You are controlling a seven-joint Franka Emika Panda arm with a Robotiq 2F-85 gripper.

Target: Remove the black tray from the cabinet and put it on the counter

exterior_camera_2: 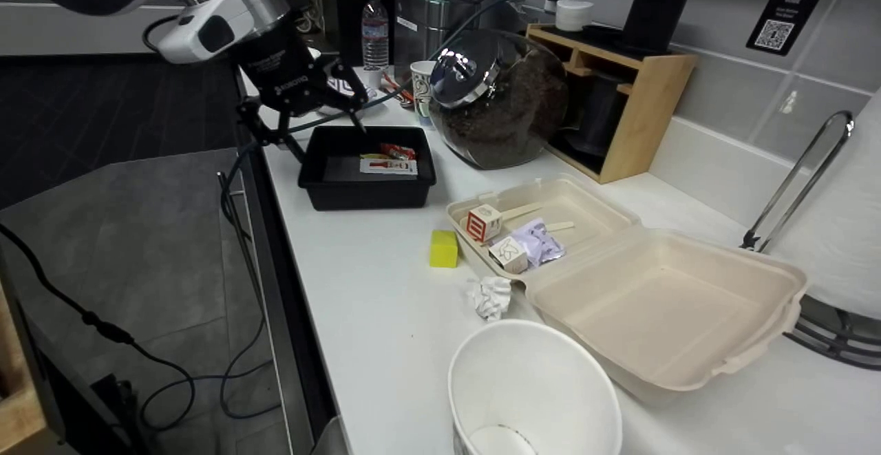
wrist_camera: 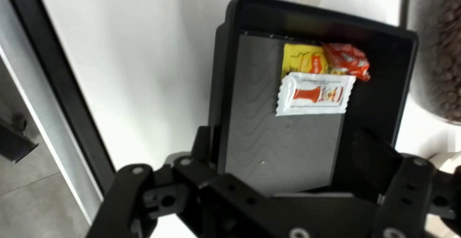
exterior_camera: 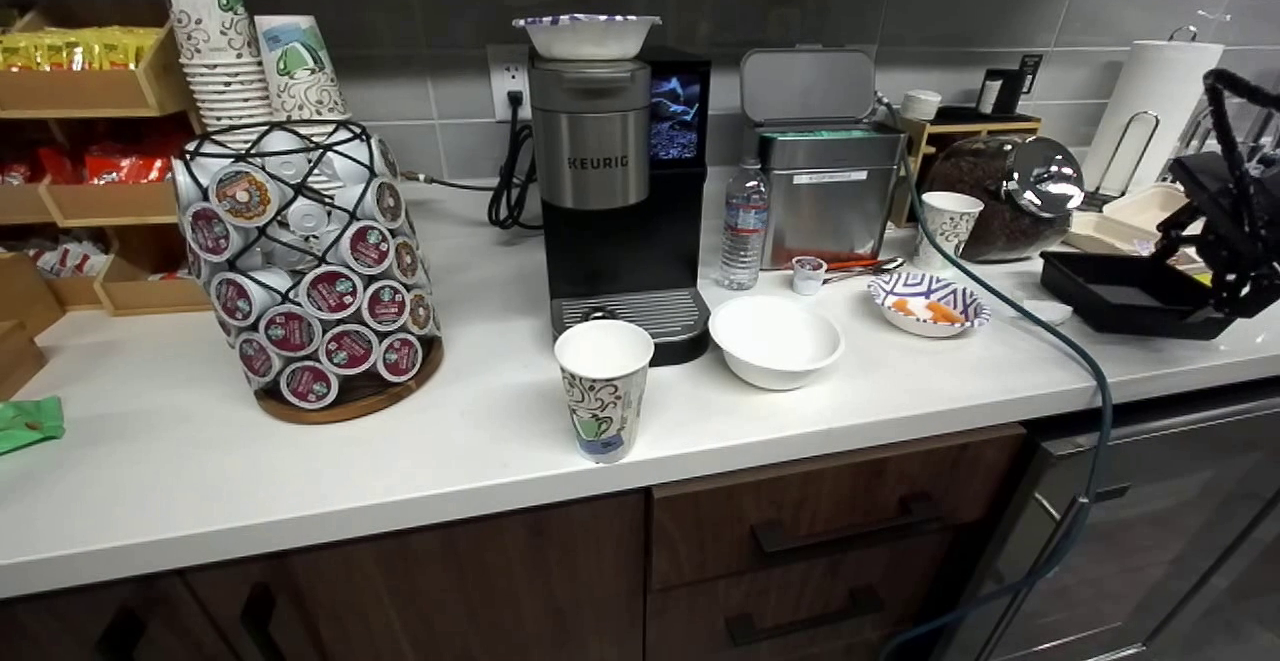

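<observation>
Gaping wide, the claw [exterior_camera_2: 330, 141] covers, in the wrist view, the six-o'clock rim of the black tray [wrist_camera: 252, 122] on the bench [wrist_camera: 144, 68]; whether they touch is unclear.

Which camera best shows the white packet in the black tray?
The wrist view: it shows the white packet from above, large and unblocked. An exterior view shows it small and slanted; elsewhere it isn't visible.

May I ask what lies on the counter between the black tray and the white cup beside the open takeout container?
In an exterior view, a yellow block and some crumpled paper lie between the black tray and the white cup.
</observation>
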